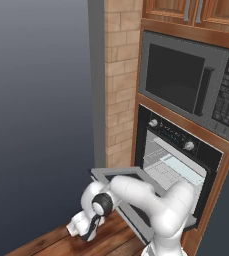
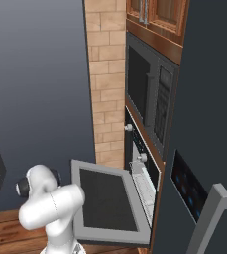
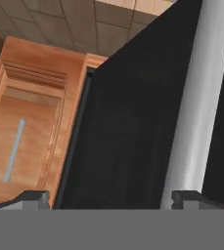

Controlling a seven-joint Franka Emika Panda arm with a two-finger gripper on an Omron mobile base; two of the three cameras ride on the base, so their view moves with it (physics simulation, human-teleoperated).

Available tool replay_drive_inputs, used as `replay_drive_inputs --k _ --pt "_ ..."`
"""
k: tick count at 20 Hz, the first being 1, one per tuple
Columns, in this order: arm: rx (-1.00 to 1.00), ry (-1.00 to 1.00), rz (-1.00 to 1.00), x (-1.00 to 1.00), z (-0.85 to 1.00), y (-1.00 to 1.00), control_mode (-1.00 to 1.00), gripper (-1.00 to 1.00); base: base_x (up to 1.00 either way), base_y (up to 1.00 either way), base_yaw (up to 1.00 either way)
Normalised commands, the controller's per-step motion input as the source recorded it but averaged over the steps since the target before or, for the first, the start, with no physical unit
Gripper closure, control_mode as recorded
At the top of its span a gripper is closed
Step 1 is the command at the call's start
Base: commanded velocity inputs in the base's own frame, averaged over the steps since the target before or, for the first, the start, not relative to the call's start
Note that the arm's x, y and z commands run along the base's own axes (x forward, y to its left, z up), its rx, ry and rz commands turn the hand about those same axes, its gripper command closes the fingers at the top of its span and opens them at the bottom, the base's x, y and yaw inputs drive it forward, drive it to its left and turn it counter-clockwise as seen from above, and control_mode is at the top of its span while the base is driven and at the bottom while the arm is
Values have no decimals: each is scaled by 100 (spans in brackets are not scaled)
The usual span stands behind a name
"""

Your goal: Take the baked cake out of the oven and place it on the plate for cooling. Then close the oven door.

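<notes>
Brick wall left, oven door dropped flat, tool spread beside its edge.

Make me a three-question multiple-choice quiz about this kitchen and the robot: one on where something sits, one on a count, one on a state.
1. Where is the microwave?
A. above the oven
B. below it
C. on the floor

2. How many round knobs on the oven's control strip?
A. none
B. two
C. five

3. How is the oven door?
A. shut
B. dropped open
C. removed

Answers: 1 A, it sits directly over the oven in the wood surround. 2 B, one knob shows at each end of the strip. 3 B, the door lies flat with the racks exposed.
</notes>
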Motion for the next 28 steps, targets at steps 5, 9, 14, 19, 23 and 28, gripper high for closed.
replay_drive_inputs --k 5,9,14,19,23,28 --pt "0 2 0 14 -53 -19 -100 -100 0 0 0" --pt "-4 0 0 7 -31 -16 -100 -100 0 0 0" --pt "-12 -5 0 5 -19 -19 -100 -100 0 0 0" --pt "-19 -13 -1 0 -2 -26 -100 -100 0 0 0" --pt "-23 -19 -7 6 34 -34 -100 -100 0 0 0" --pt "-23 -19 -16 7 56 -43 -100 -100 0 0 0"
